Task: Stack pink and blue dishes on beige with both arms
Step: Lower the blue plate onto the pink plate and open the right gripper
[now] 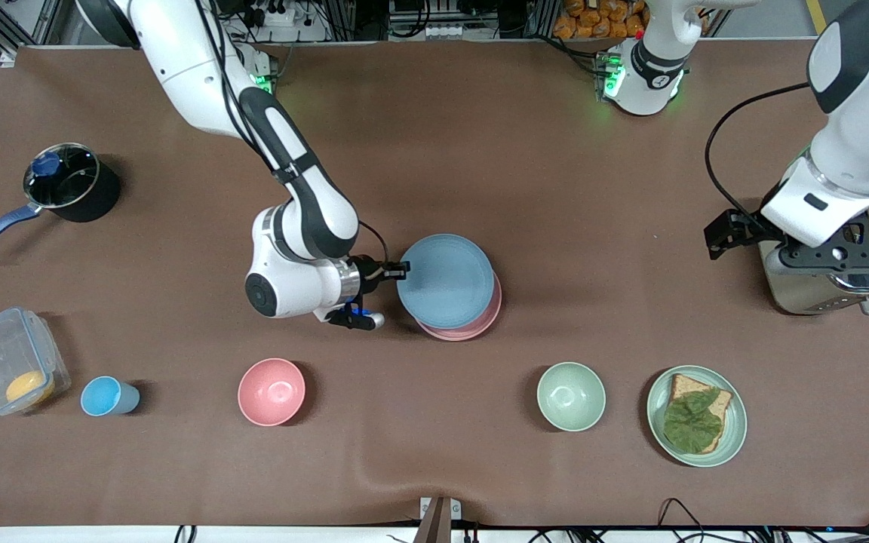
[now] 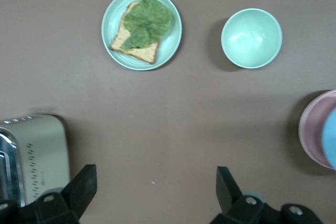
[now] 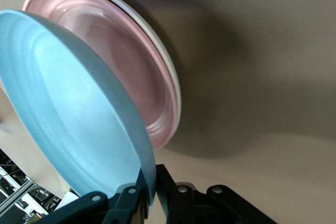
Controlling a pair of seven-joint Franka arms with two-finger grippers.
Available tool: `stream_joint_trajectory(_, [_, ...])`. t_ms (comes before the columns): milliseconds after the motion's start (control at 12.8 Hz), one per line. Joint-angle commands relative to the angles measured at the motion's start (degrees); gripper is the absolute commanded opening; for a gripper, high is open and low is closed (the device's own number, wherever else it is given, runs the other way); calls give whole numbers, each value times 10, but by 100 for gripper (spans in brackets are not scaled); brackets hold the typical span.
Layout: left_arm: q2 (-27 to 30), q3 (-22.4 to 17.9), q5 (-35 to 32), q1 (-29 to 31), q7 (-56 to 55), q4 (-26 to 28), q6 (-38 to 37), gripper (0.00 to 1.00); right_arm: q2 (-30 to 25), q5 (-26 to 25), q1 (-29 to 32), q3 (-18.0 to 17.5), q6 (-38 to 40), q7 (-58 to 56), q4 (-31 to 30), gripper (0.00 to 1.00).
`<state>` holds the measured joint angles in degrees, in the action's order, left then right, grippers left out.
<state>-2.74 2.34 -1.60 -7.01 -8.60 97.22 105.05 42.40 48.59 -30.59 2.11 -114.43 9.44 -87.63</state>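
My right gripper (image 1: 402,269) (image 3: 157,192) is shut on the rim of the light blue plate (image 1: 446,280) (image 3: 68,103). It holds that plate tilted over the pale pink plate (image 1: 480,320) (image 3: 121,61), which lies in the middle of the table. Under the pink plate the cream rim of the beige plate (image 3: 157,40) shows in the right wrist view. In the front view the beige plate is hidden. My left gripper (image 1: 727,230) (image 2: 156,187) hangs open over bare table beside the toaster, holding nothing. An edge of the pink plate (image 2: 315,129) shows in the left wrist view.
A toaster (image 1: 819,290) stands at the left arm's end. Nearer the front camera are a green plate (image 1: 732,445) with toast and a leaf, a green bowl (image 1: 571,396), a pink bowl (image 1: 271,391), a blue cup (image 1: 106,396) and a clear container (image 1: 8,362). A dark pot (image 1: 72,185) sits at the right arm's end.
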Motion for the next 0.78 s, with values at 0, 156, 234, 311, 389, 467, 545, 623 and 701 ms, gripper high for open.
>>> stream_joint_trajectory(0, [32, -11, 26, 8, 13, 29, 2, 100, 28, 20, -9, 6, -11, 6, 30, 0])
stream_joint_trajectory(156, [27, -8, 26, 6, 6, 17, -16, 100, 34, 20, -9, 6, -20, 6, 33, 0])
stream_joint_trajectory(234, [26, -7, 26, 7, 8, 16, -16, 100, 38, 20, -11, 6, -28, 7, 33, 0])
stream_joint_trajectory(311, [25, -7, 26, 8, 10, 16, -16, 100, 40, 20, -12, 6, -29, 7, 33, 0])
stream_joint_trajectory(389, [23, -7, 26, 8, 8, 15, -16, 100, 40, 21, -13, 5, -32, 7, 34, 22])
stream_joint_trajectory(467, [23, -7, 26, 5, 6, 15, -16, 100, 40, 22, -13, 6, -36, 6, 33, 99])
stream_joint_trajectory(545, [23, -7, 26, 6, 8, 16, -16, 100, 40, 22, -17, 6, -39, 6, 33, 100])
stream_joint_trajectory(623, [22, -5, 27, 6, 8, 16, -16, 100, 40, 24, -17, 6, -39, 6, 33, 100])
stream_joint_trajectory(701, [20, -5, 28, 4, 8, 15, -16, 100, 37, 24, -16, 6, -37, 7, 33, 100])
